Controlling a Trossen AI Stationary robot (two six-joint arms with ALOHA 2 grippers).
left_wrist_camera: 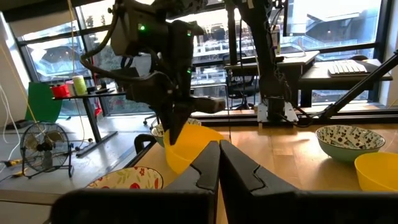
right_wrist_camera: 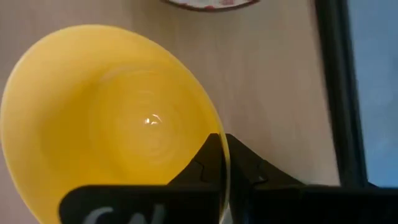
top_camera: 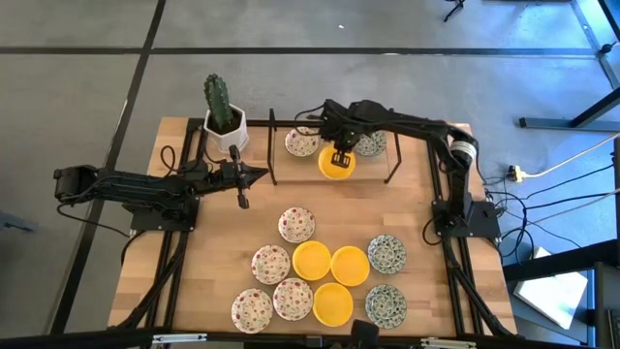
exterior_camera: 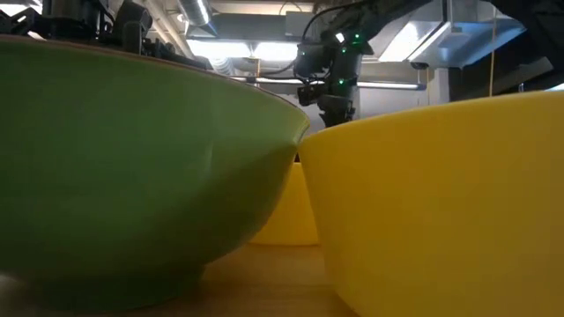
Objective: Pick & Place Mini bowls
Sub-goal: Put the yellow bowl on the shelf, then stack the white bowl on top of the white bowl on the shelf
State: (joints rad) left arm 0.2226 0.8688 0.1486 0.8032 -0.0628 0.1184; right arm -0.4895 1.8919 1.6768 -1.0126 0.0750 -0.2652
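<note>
My right gripper (top_camera: 339,155) is at the table's far middle, shut on a plain yellow mini bowl (top_camera: 336,165), inside a black wire frame (top_camera: 272,145). A red-speckled bowl (top_camera: 301,143) and a grey-green patterned bowl (top_camera: 369,143) rest on the frame's raised shelf on either side of it. Several more mini bowls, yellow (top_camera: 311,260), red-speckled (top_camera: 296,224) and grey-green (top_camera: 387,254), sit clustered on the near half. My left gripper (top_camera: 242,181) is shut and empty at the left, near the cactus pot (top_camera: 224,121). My right gripper holds the yellow bowl by its rim (right_wrist_camera: 225,163), one finger inside the bowl and one outside. The fingers come from above, pointing down. In the left wrist view the bowl (left_wrist_camera: 186,146) hangs tilted below the gripper; my left fingers (left_wrist_camera: 208,165) hide its lowest part.
The black frame's uprights (top_camera: 395,155) stand well out on both sides of the held bowl. The white cactus pot stands at the far left corner. In the low view two near bowls (exterior_camera: 132,176) (exterior_camera: 441,202) block most of the table. Bare wood lies mid-table (top_camera: 339,208).
</note>
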